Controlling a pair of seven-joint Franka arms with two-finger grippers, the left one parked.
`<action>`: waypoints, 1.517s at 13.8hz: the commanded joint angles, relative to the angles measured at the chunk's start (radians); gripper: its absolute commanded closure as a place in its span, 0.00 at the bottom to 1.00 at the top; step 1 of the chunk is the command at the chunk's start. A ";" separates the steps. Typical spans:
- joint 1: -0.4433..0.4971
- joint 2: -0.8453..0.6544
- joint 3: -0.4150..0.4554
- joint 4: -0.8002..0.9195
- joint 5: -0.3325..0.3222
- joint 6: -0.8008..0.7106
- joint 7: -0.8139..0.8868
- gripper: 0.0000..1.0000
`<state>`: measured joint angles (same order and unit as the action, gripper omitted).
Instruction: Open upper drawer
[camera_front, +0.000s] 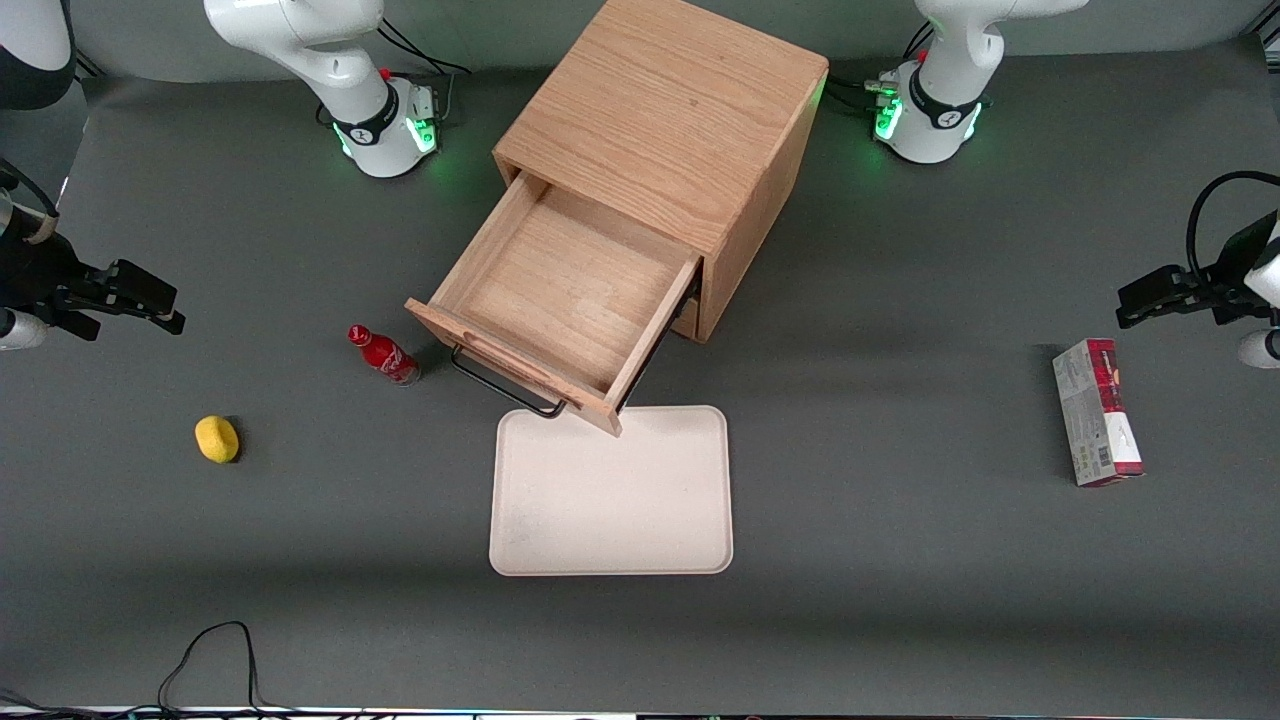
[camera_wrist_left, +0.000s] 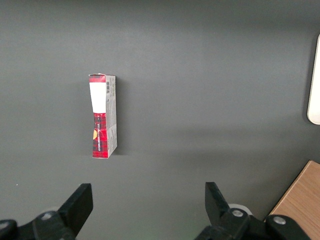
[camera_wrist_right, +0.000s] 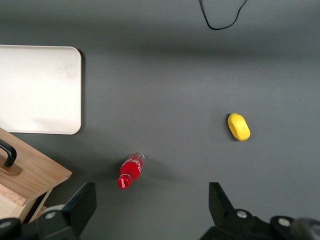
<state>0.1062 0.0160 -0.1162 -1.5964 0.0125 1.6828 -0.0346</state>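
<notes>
Front view is showing the upper drawer (camera_front: 560, 300) standing pulled out above the tray (camera_front: 610, 500), rigid and probably sliding lightly by its bar handle (camera_front: 505, 390), while the gripper (camera_front: 150, 300) is hanging spread and empty near the working arm's table end.

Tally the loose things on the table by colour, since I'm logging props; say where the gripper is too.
Red: 2, bottle, carton
Yellow: 1, lemon-like object
Cream: 1, tray
Total: 4
Gripper open, above the table's working-arm end; upper drawer open.

Matt oak-grain wood upper drawer (camera_front: 560, 290), thin black metal-looking handle (camera_front: 505, 388).
</notes>
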 joint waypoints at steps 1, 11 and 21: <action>-0.013 -0.018 0.012 -0.011 -0.014 0.011 0.018 0.00; 0.010 -0.005 -0.009 0.004 -0.014 -0.002 0.025 0.00; 0.010 0.016 -0.010 0.029 -0.034 -0.005 0.024 0.00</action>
<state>0.1048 0.0190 -0.1179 -1.5928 -0.0051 1.6851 -0.0344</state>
